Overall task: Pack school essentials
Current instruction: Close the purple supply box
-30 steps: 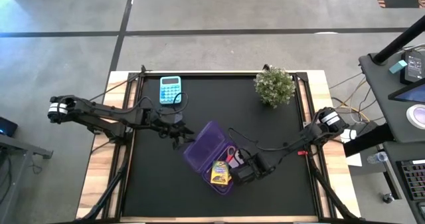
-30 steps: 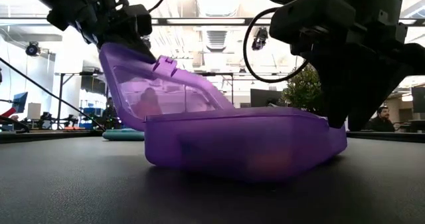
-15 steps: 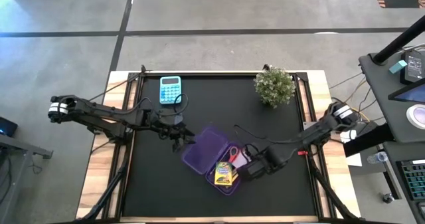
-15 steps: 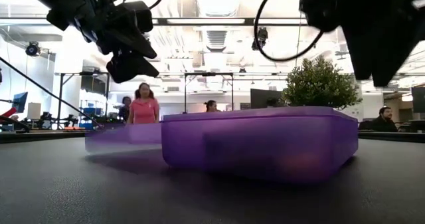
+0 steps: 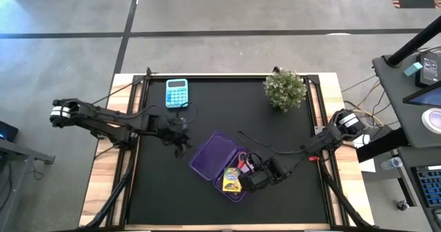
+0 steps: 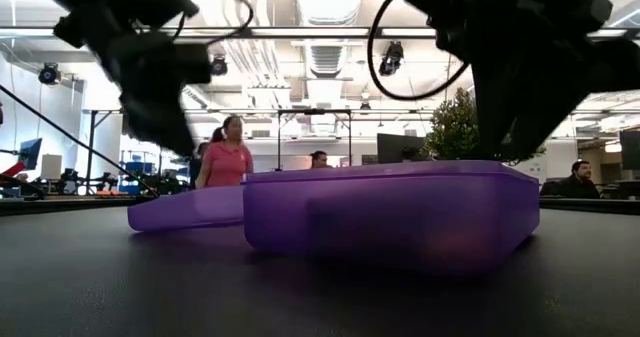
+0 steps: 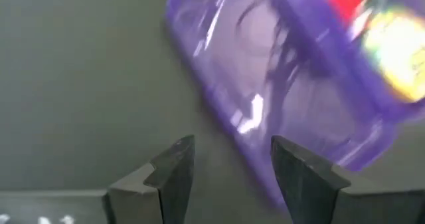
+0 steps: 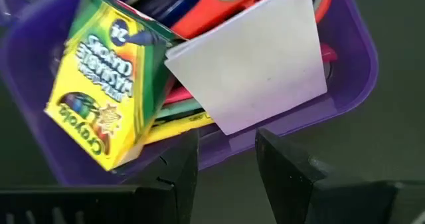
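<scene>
Black tabletop (image 5: 289,142), crayon box (image 5: 230,180) lengthwise front-to-back.

We look straight down on the bench (image 5: 172,191), level across it, and closely past both jaws at the purple case (image 5: 219,164).

Dark jointed arms, white bands at their outer ends, black looping cables

The left arm stretches in from the left edge toward the middle of the tabletop (image 5: 158,191), its left gripper (image 5: 180,142) held low with both dark fingers (image 7: 174,173) parted and nothing between them. The right arm bends in from the right edge, its right gripper (image 5: 251,180) tipped downward, fingers (image 8: 287,165) spread apart and empty.
</scene>
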Controlling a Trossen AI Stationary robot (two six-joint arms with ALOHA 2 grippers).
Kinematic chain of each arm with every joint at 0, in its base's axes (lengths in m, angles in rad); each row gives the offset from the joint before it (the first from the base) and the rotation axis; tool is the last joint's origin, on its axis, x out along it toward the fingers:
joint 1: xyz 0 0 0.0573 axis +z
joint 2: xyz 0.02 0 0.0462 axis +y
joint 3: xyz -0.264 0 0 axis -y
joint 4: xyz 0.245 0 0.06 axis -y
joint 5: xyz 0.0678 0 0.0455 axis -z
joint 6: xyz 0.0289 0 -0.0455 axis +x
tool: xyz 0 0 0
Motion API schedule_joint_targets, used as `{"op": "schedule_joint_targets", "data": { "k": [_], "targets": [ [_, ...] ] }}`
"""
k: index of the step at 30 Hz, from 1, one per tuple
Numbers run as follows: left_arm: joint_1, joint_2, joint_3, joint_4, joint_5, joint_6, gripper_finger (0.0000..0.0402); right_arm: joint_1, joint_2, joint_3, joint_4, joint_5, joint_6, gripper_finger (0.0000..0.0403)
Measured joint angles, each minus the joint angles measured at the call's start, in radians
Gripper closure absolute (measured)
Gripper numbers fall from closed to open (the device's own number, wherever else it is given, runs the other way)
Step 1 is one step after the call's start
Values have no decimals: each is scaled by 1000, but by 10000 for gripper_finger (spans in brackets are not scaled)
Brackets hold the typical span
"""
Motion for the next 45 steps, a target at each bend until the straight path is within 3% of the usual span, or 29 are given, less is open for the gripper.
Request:
{"op": "schedule_joint_targets", "data": {
  "k": [4,10,14,19,26,34,38,45],
  "targets": [
    [-5,6,-57,-74,-3,-72,219,10,-5,3,-4,-6,1,264],
    [-7,46,-176,34,-15,-221,219,80,-35,46,-12,-8,49,264],
    [-8,76,-191,107,-22,-215,219,140,-12,37,-35,-61,136,264],
    [-16,125,-191,210,-51,-51,219,166,22,31,-105,-60,202,264],
    [-45,205,-191,318,-109,308,219,149,90,26,-111,-52,167,264],
    [-51,279,-191,414,-72,609,219,125,147,25,-99,-33,144,264],
    [-50,326,-191,486,-26,664,219,107,162,24,-76,-20,123,264],
    [-50,357,-192,615,31,606,219,79,162,23,-54,-3,92,264]
  ]
}}
